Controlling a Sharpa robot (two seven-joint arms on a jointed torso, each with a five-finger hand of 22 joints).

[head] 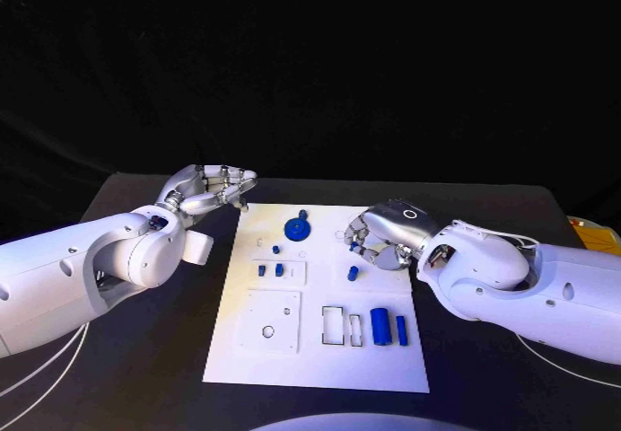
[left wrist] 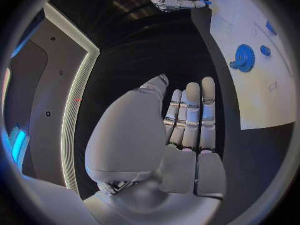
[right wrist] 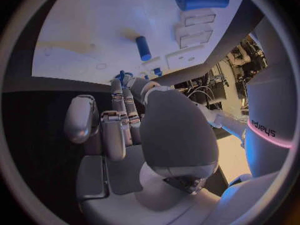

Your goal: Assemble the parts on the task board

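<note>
While a small blue part (right wrist: 122, 75) is pinched by the right hand (head: 380, 235) over the board (head: 324, 359), slippage is possible; the left hand (head: 214, 189), loosely curled, holds nothing.

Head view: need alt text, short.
A white task board lies on a black table with blue parts, including a gear. The right robot hand reaches over its right edge; the left robot hand hovers off its upper-left corner.

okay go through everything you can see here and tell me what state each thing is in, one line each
Left robot hand: off the board's far left corner, fingers together, holding nothing.
Right robot hand: over the board's right edge, pinching a small blue part.
Task board: flat on the table.
Blue gear: lying on the board.
Large blue cylinder: lying on its side.
</note>
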